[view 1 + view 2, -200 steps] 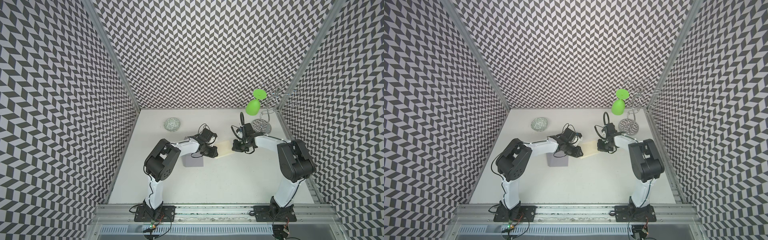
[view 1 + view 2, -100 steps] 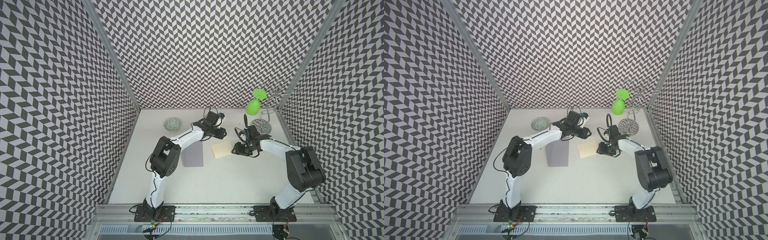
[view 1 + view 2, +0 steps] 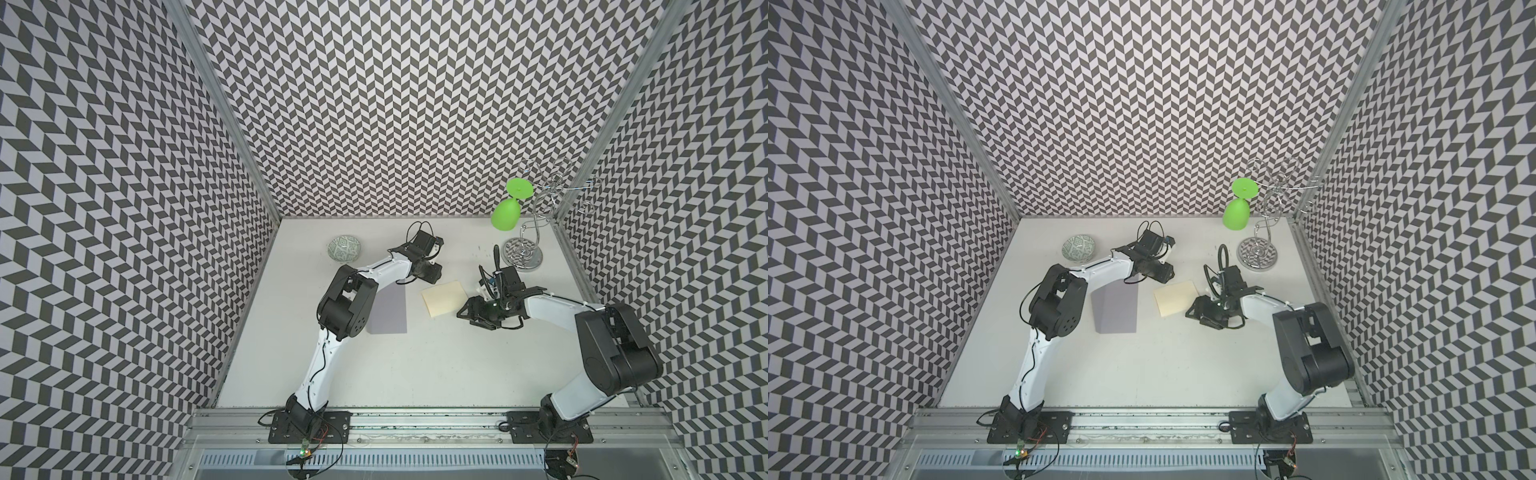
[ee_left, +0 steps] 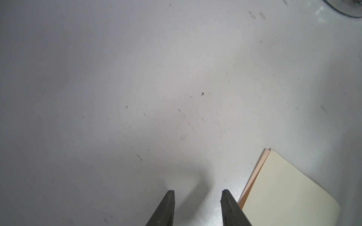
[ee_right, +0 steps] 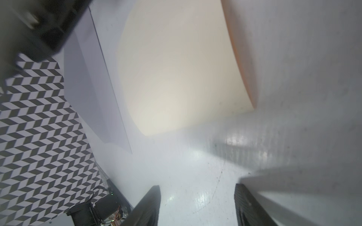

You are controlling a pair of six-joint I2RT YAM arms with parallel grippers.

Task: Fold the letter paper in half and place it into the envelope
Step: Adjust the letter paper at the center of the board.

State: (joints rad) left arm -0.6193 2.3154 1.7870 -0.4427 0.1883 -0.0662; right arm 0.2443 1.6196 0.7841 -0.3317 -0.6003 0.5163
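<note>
The letter paper lies folded on the white table, cream side up, with a peach edge showing along one side. In the left wrist view only a corner of the paper shows. The grey-lavender envelope lies flat to its left, partly under the left arm. My left gripper hovers just behind the paper, open and empty. My right gripper sits low by the paper's right front corner, open, nothing between its fingers. The right wrist view shows paper and envelope ahead.
A patterned bowl sits at the back left. A chrome rack stands at the back right with a green glass hanging on it. Patterned walls close in three sides.
Both grippers have come off the paper. The left moved toward the back, the right drew away to the front right and opened wider. The folded paper now lies free, the envelope uncovered.
</note>
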